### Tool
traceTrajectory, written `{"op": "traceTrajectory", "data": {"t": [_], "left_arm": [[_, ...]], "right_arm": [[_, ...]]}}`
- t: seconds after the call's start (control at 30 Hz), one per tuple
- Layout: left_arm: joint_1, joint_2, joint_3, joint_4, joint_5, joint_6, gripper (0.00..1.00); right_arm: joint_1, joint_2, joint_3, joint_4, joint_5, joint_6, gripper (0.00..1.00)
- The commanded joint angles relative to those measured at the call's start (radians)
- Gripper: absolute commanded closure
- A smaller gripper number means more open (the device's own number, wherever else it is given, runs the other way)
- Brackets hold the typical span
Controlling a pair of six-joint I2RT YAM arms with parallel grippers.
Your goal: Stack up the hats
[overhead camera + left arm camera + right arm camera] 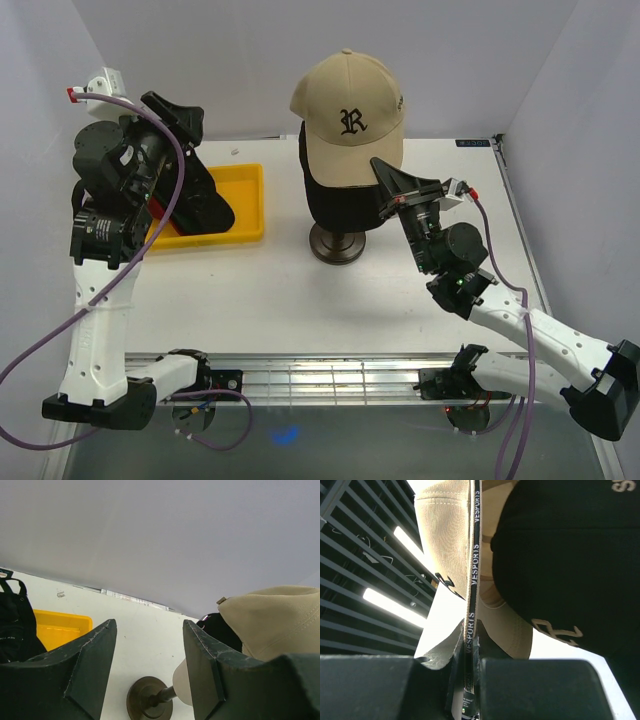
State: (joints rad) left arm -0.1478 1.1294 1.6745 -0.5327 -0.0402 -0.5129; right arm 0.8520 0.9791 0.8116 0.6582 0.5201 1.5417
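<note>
Caps: tan cap (345,110) with a dark "R" on the front is held just over a black cap (335,205), which sits on the dark stand (337,245) around the middle of the table (300,300), toward the back.
Right gripper: right gripper (392,185) is up at the tan cap's brim. In the wrist view (470,655) the fingers are pinched tight on the thin brim edge, the bit with the "VESPORTS" trim running down it.
Black cap up close: fills the right side of the right wrist view (570,555), white lettering showing, tucked right under the tan one (445,555).
Left gripper: left gripper (175,110) hangs in the air at the back left, above the tray. Wrist view (148,630) shows the fingers spread wide with nothing between them, just table and the stand's round foot (149,697) below.
Tray: yellow tray (220,238) is on the left side of the table, well apart from the stand.
Other hat: dark hat (205,205) lies in the tray, partly hidden by the left arm, so can't tell if it's one or more. It shows at the left edge of the left wrist view too (15,625).
</note>
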Motion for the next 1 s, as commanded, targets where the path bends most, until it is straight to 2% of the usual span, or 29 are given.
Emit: {"op": "traceTrajectory", "data": {"t": [0.0, 0.97], "left_arm": [[0.001, -0.011, -0.004, 0.016, 0.008, 0.010, 0.34], [0.001, -0.031, -0.061, 0.017, -0.010, 0.013, 0.35]], "right_arm": [[-0.002, -0.023, -0.006, 0.055, 0.015, 0.044, 0.92], [-0.028, -0.069, -0.094, -0.124, -0.029, 0.096, 0.92]]}}
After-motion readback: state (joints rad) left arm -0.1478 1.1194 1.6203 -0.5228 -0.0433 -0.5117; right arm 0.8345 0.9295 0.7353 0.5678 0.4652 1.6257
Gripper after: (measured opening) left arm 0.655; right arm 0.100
